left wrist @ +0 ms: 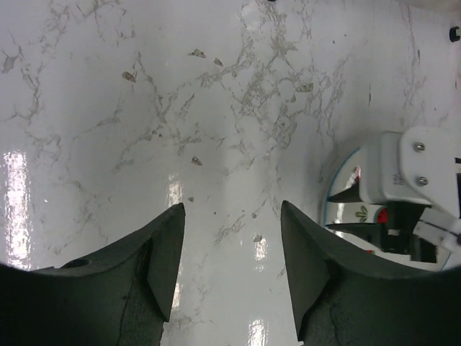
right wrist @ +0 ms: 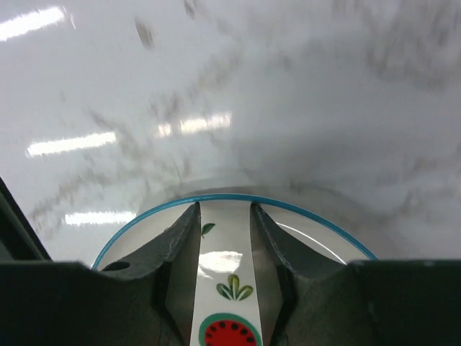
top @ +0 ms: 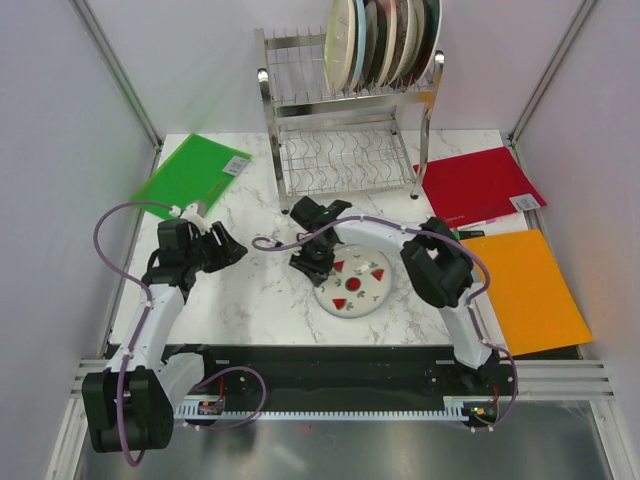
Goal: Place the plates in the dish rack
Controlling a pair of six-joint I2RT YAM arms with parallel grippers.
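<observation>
One watermelon plate (top: 360, 290) on the table (top: 250, 300) — three mats (top: 190, 175), one dish rack (top: 345, 150).

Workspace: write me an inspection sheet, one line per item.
Surface: white marble-look table top, glossy.
Job's things: watermelon plate lies flat on the table; other plates stand on edge in the upper tier of the dish rack.
Clutter: green mat at left; red mat and orange mat at right.
Grippers: left gripper open over bare table; right gripper narrowly open at the watermelon plate's rim, no grip seen.
Cables: purple cables loop along both arms.
Surroundings: white walls on three sides.
</observation>
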